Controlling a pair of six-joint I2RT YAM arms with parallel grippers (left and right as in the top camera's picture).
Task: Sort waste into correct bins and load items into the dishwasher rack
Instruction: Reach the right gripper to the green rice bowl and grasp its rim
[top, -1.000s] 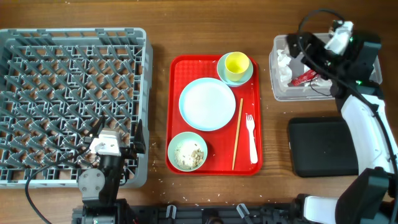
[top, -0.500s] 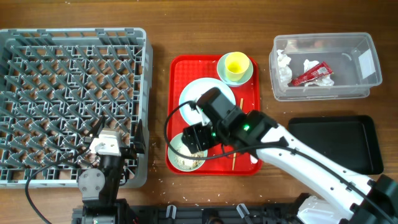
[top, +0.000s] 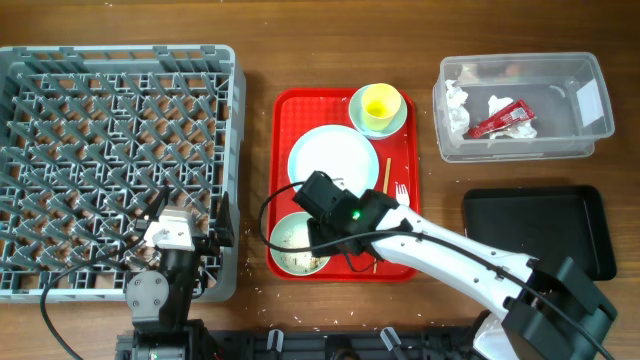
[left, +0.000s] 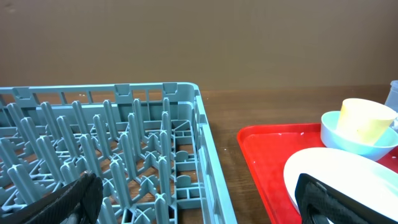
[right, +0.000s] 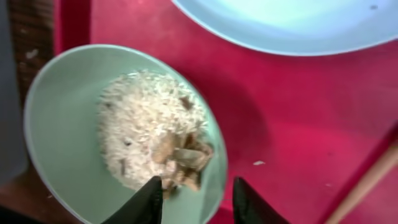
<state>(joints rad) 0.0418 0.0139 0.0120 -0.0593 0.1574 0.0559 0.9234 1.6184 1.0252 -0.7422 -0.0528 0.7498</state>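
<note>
**A:** so what changed just now?

**B:** left side, nothing. The dishwasher rack (top: 120, 60) has no dishes in it, and the left fingers (left: 339, 199) hang spread and empty by its edge. The right fingers (right: 146, 202) were over the clear tub (top: 520, 150) a second ago. Now they're parted either side of the rim of the bowl (right: 56, 118) on the red tray (top: 285, 110). So wrappers look done, and I'd guess the rice scraps (right: 143, 124) are next.

**A:** and the containers?

**B:** plate (top: 335, 155), chopstick (top: 386, 175), fork (top: 401, 190) and the yellow cup (top: 380, 102) in the second bowl (top: 358, 116) are all on that tray. The tub, out on the counter (top: 250, 30), holds the tissue (top: 457, 108) and red sachet (top: 503, 117). The black tray (top: 535, 225) looks bare.
</note>
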